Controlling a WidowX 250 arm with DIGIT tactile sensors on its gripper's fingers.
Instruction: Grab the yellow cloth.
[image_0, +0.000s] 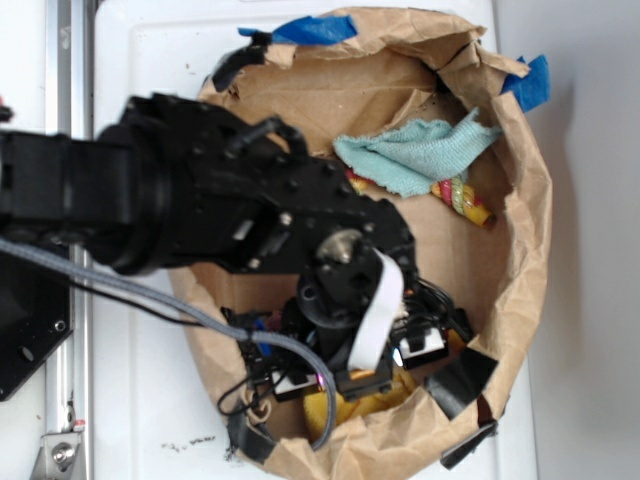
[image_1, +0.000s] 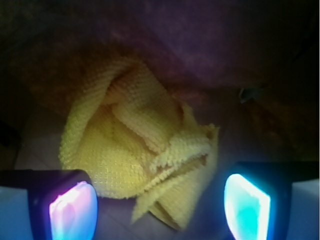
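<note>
The brown paper bag (image_0: 520, 200) fills the scene, laid open with its rolled rim taped down in blue and black, and everything I call out sits against that bag. My black arm (image_0: 190, 190) reaches in over the bag's left rim and blocks most of its middle. Up near the bag's top rim lies the teal cloth (image_0: 415, 155), spread and rumpled, with a twisted rope (image_0: 462, 197) of red, yellow and green poking out from under its lower edge, toward the bag's right wall. Down at the bag's bottom rim, my claw (image_0: 365, 365) hangs low over the floor of the bag, and from the exterior view only slivers of yellow peek out beneath it. The wrist view gives it clearly: the yellow cloth (image_1: 135, 155) is bunched in soft folds on the bag floor, right under me. My fingers (image_1: 72, 210) stand wide apart, one glowing pad on each side of the heap, nothing pinched. Whether either pad brushes the fabric, I can't quite tell in this dim, blurry view.
</note>
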